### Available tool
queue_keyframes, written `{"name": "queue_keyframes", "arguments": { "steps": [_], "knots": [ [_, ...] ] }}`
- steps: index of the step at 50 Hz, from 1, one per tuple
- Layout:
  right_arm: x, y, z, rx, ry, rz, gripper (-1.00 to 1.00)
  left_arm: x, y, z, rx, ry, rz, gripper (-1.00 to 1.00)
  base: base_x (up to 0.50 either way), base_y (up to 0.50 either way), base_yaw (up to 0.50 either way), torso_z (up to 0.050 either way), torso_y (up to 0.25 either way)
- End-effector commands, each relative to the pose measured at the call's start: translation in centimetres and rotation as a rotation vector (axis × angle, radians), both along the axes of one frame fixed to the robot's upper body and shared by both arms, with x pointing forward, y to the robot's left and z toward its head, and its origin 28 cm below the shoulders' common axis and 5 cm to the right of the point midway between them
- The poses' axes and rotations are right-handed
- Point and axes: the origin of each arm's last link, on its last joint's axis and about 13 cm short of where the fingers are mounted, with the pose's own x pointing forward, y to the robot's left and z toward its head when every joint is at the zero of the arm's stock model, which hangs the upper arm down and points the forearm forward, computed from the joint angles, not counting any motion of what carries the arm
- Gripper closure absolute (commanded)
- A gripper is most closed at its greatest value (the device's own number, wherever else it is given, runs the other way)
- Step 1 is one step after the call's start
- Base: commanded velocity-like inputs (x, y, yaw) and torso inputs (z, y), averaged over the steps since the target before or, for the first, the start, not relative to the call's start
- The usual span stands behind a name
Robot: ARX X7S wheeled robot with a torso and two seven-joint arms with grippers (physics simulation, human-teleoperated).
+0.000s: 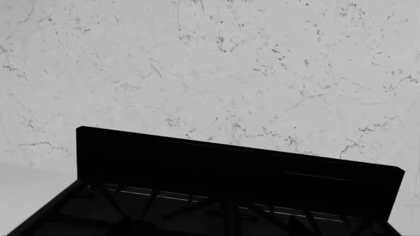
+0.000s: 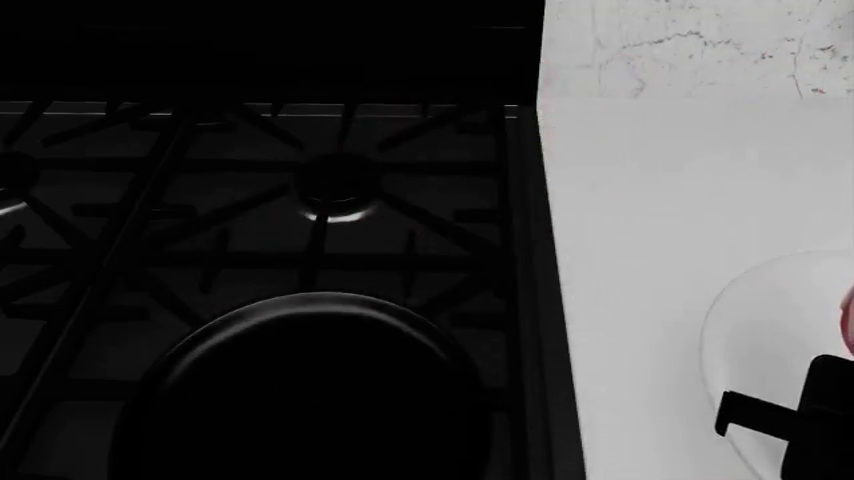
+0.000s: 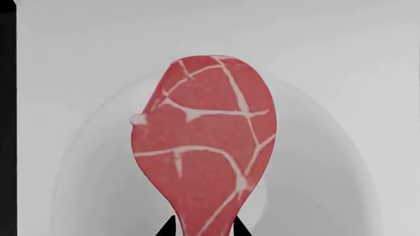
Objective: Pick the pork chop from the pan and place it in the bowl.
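The pork chop (image 3: 203, 147), red-pink with white marbling, hangs by its narrow tail between the black fingertips (image 3: 168, 227) of my right gripper (image 3: 204, 228), which is shut on it. It is held over the white bowl (image 3: 315, 177). In the head view the bowl (image 2: 774, 330) sits on the counter at the right edge, the right arm (image 2: 801, 420) reaches over it, and a sliver of the chop (image 2: 847, 310) shows. The black pan (image 2: 314, 390) sits empty on the stove's front burner. The left gripper's fingertips just show, apart, at the bottom edge of the left wrist view.
The black stove (image 2: 267, 200) with its grates fills the head view's left, with a rear burner (image 2: 336, 180) behind the pan. The white counter (image 2: 641, 250) lies right of it. The left wrist view shows the stove's back panel (image 1: 236, 167) against a marbled wall (image 1: 210, 64).
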Motion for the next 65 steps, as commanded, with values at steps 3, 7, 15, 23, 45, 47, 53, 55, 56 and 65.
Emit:
{"name": "queue_keyframes", "arguments": {
  "steps": [3, 7, 15, 23, 45, 47, 53, 55, 56, 65],
  "knots": [
    [-0.4, -0.3, 0.0, -0.002, -0.012, -0.003, 1.0, 0.1, -0.1, -0.1, 0.0, 0.004, -0.002, -1.0, 0.0, 0.0, 0.0, 0.0, 0.0],
    [-0.6, -0.5, -0.2, 0.002, -0.011, -0.01, 1.0, 0.0, -0.2, -0.1, 0.002, 0.003, -0.002, -1.0, 0.0, 0.0, 0.0, 0.0, 0.0],
    [-0.6, -0.6, -0.4, 0.011, -0.009, -0.014, 1.0, 0.1, -0.2, -0.4, 0.003, 0.008, -0.003, -1.0, 0.0, 0.0, 0.0, 0.0, 0.0],
    [-0.7, -0.8, -0.3, 0.053, -0.018, -0.034, -1.0, 0.1, -0.3, -0.6, 0.003, 0.015, -0.004, -1.0, 0.0, 0.0, 0.0, 0.0, 0.0],
    [-1.5, -0.6, 2.3, 0.043, -0.1, -0.02, -1.0, -0.5, 0.0, -0.7, 0.0, 0.012, 0.003, -1.0, 0.0, 0.0, 0.0, 0.0, 0.0],
    [-1.8, -0.6, 2.9, 0.039, -0.123, -0.021, -1.0, -0.5, 0.1, -0.8, 0.0, 0.011, 0.003, -1.0, 0.0, 0.0, 0.0, 0.0, 0.0],
    [-2.7, -0.5, 4.6, 0.022, -0.18, -0.028, -1.0, -0.5, 0.1, -0.9, -0.003, 0.012, 0.002, -1.0, 0.0, 0.0, 0.0, 0.0, 0.0],
    [-2.9, -0.5, 5.1, 0.016, -0.197, -0.028, -1.0, -0.5, 0.1, -0.9, -0.003, 0.013, 0.002, -1.0, 0.0, 0.0, 0.0, 0.0, 0.0],
    [-3.1, -0.5, 5.3, 0.016, -0.208, -0.031, -1.0, -0.4, 0.1, -0.8, -0.002, 0.013, 0.001, -1.0, 0.0, 0.0, 0.0, 0.0, 0.0],
    [-4.4, -0.3, 7.2, -0.006, -0.298, -0.024, -1.0, -0.3, 0.0, -1.0, -0.001, 0.016, -0.002, -1.0, 0.0, 0.0, 0.0, 0.0, 0.0]
  ]
}}
